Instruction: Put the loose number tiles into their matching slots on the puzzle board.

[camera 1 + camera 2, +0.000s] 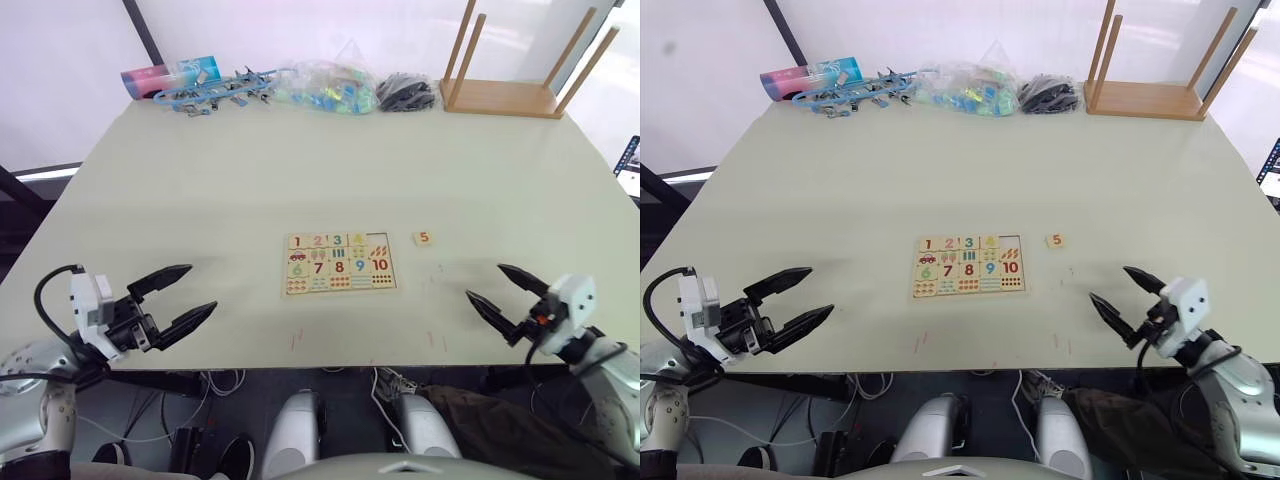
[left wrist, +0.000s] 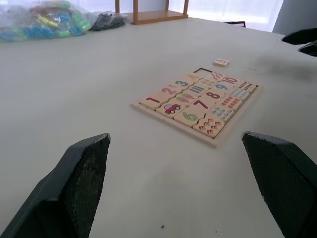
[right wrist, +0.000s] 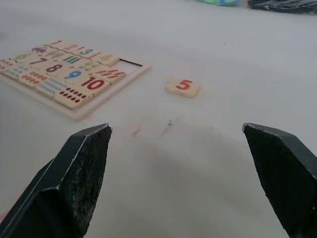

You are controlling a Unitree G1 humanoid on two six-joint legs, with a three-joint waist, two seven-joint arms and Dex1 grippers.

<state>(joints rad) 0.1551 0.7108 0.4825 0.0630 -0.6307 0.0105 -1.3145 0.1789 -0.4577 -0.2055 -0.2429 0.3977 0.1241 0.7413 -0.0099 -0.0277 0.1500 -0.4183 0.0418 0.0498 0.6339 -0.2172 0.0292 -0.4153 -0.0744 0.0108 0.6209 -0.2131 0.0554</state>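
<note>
Nearest the robot, both arms hung low at the table's (image 1: pixel 200 190) front edge; the left gripper (image 1: pixel 180 298) was spread wide with nothing between its fingers, pointing in toward the middle, and the right gripper (image 1: pixel 503 290) was likewise released and empty, aimed inward from the other side; neither touched anything. Beyond them, near the table's centre, lay the puzzle board (image 1: pixel 340 262); the tiles 1, 2, 3 and 4 sat in the top row, and the slot at that row's right end (image 3: pixel 130 64) was bare; so four of five seemed done. Just off the board's right end, on the bare table, lay the orange 5 tile (image 1: pixel 424 238), apart from the board and closer to the right gripper; placing it appeared to be all that remained. Farther back, along the far edge, sat a bag of coloured pieces (image 1: pixel 325 88) and a wooden rack with dowels (image 1: pixel 505 95).
</note>
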